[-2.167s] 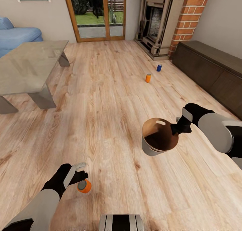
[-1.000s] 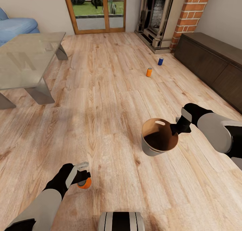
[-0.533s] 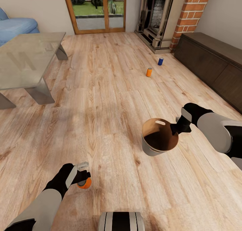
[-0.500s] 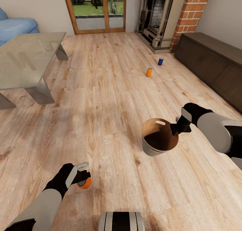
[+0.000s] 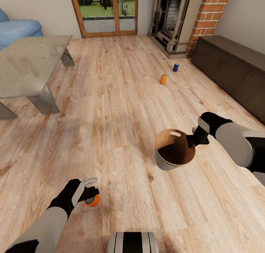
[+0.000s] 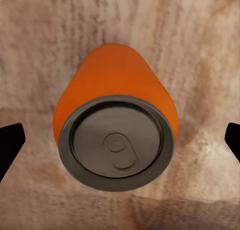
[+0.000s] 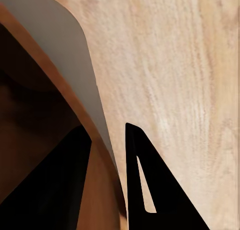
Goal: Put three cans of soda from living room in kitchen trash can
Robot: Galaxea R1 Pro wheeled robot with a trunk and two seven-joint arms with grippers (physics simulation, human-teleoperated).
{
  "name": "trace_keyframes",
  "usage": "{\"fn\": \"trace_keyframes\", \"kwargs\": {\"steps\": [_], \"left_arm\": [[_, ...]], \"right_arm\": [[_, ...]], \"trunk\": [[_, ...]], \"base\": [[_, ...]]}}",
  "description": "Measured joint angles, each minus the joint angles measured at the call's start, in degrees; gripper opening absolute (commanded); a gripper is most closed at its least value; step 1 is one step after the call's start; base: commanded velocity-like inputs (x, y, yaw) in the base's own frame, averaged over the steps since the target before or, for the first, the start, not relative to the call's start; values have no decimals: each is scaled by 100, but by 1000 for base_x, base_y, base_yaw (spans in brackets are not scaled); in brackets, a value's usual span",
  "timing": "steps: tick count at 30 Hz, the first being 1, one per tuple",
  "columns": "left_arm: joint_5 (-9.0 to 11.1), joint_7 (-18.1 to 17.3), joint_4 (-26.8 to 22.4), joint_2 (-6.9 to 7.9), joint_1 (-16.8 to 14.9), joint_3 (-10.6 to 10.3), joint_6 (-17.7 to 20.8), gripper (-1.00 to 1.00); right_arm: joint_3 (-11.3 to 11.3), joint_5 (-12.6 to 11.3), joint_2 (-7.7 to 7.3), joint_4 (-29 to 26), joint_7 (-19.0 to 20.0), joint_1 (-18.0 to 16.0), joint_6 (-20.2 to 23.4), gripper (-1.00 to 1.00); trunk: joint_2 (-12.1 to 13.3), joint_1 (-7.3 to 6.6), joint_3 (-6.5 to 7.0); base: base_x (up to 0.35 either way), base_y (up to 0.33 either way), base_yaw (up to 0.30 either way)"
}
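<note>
Left wrist view puts an orange can (image 6: pixel 116 132) squarely between my left gripper's (image 6: pixel 120 140) fingers, which stand wide apart and clear of it; the can rests on the wood floor (image 6: pixel 200 49), dark grey top facing me. My right gripper (image 5: pixel 192 139) is clamped on the rim of the trash can (image 5: pixel 173 150), one finger inside, one outside. Beyond the trash can, toward the fireplace (image 5: pixel 173 21), a second orange can (image 5: pixel 163 79) and a blue can (image 5: pixel 176 67) stand well apart from both grippers. The bucket's base is hidden.
</note>
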Motion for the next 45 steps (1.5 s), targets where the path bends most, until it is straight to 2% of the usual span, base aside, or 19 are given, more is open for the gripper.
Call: {"fn": "trace_keyframes", "kwargs": {"steps": [15,24,31,32,41,45], "left_arm": [[0,-5,-4,0,-6,-3,0,100],[0,-4,-5,0,-7,-3,0,100],[0,-1,-5,0,-6,-3,-3,100],[0,0,-5,2,-5,-3,-7,-100],[-4,7,-16,2,8,-11,-17,-100],[9,-1,-14,0,6,-10,-11,-100]], "right_arm": [[18,18,75,0,-5,-30,-1,-100],[7,-1,136,2,0,-53,0,-100],[-12,-24,142,1,-4,-55,1,-100],[-16,-28,142,1,-2,-55,1,-100],[183,21,147,2,-13,-55,-1,-100],[156,-18,151,1,-7,-57,1,-100]], "trunk": [[0,0,0],[-11,24,-199],[-12,23,-199],[-12,23,-199],[-12,23,-199],[-7,12,-111]], "base": [[0,0,0],[0,0,0],[0,0,0],[0,0,0],[0,0,0],[0,0,0]]}}
